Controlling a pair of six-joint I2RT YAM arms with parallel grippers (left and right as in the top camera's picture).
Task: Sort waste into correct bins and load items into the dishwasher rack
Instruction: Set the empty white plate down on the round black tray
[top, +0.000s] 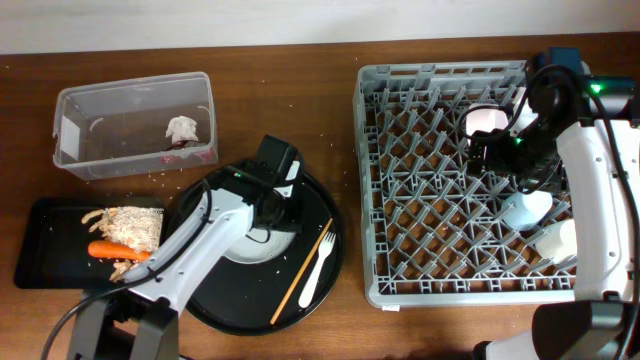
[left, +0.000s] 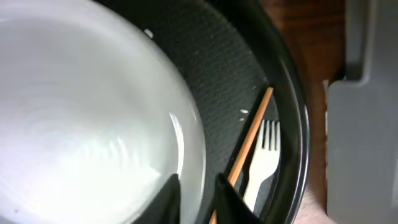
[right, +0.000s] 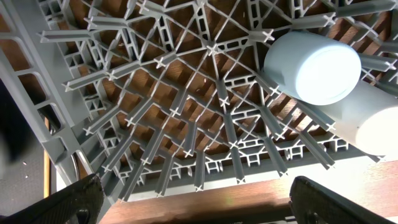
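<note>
The white plate (top: 258, 248) lies on the round black tray, also in the left wrist view (left: 81, 118). My left gripper (top: 285, 205) is opening its fingers (left: 196, 200) at the plate's right rim. The wooden chopstick (top: 303, 268) and white fork (top: 316, 264) lie beside it on the tray. My right gripper (top: 492, 150) is wide open and empty (right: 202, 205) above the grey dishwasher rack (top: 420, 180). A light blue cup (top: 527, 208) and a small white cup (top: 557, 240) sit in the rack. A white bowl (top: 487, 120) stands there too.
The clear tub (top: 75, 135) at the back left holds the paper wad (top: 182, 128). The black rectangular tray (top: 40, 250) at the left holds beige scraps (top: 132, 224) and the carrot piece (top: 112, 250). Crumbs lie scattered on the wooden table.
</note>
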